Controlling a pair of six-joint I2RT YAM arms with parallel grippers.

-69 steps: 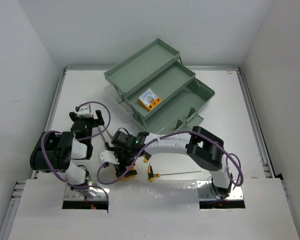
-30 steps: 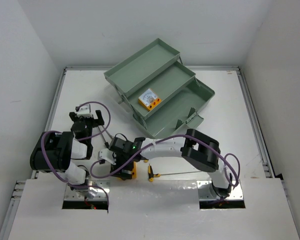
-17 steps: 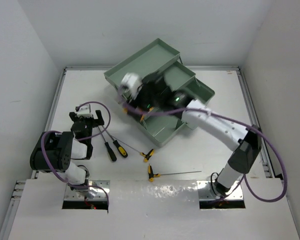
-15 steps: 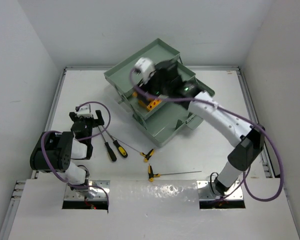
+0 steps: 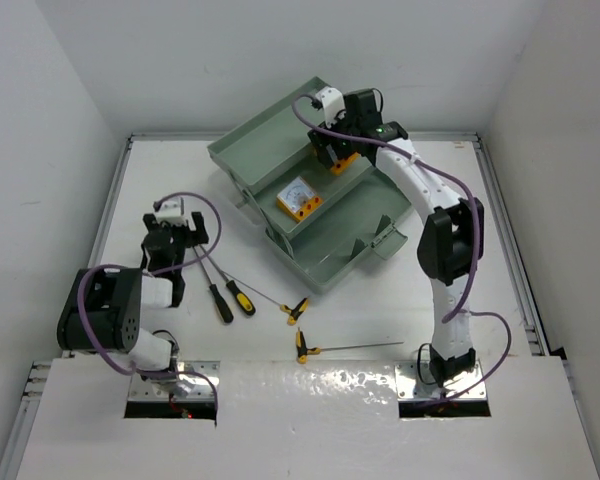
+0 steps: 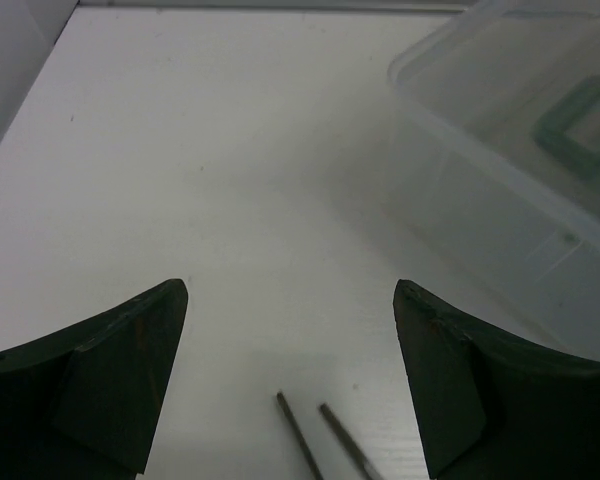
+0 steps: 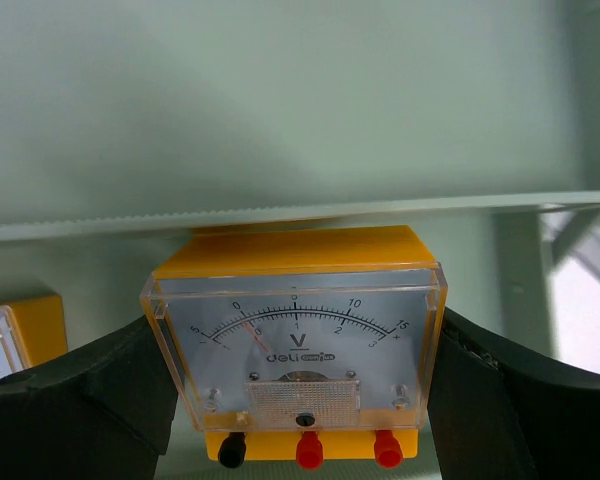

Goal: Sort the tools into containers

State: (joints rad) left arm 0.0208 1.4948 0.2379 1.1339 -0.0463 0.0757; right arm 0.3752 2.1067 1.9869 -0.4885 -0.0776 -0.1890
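Right hand [image 5: 338,158]: clamped on 1 orange meter [image 7: 295,340], above middle tray [image 5: 348,180]. Lower level beside resting meter [image 5: 298,198], dial up, before release. Left hand [image 6: 290,350]: spread, empty.

The trays [image 5: 280,125] are sage green; the meter [image 7: 295,345] is orange with a white dial, black scale, red needle, one black and two red terminals; the T-handle keys [image 5: 298,310] are yellow and black

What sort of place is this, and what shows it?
Probably a robotics lab test cell: a white table boxed by plain walls, two bolted-down arms, a green toolbox and staged screwdrivers.
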